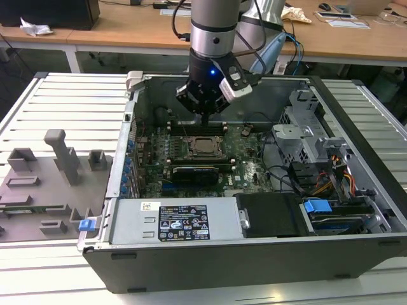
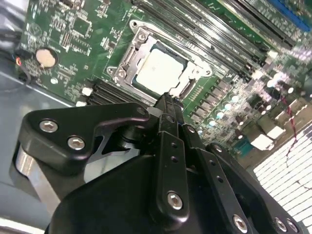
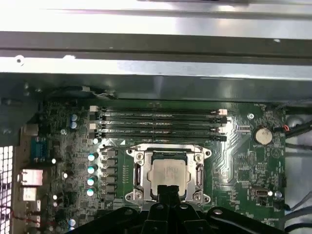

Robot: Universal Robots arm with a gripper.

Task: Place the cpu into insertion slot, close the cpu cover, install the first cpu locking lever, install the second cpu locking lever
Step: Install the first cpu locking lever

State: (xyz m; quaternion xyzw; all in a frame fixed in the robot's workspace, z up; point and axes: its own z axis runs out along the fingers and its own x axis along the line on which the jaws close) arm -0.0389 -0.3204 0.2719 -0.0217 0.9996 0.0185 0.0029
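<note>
Green board in the open case: the chip lies seated at its middle, metal cover framing it. Light, stiff, fragile, I judge; hold its edges. My gripper hovers just beside it, jaws pressed together, empty.

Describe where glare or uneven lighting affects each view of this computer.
Second wrist view: glare bleaches the cpu top white. First wrist view: the case wall shines brightly, the motherboard is dimmer. Exterior view: a blue light glows above the gripper.
</note>
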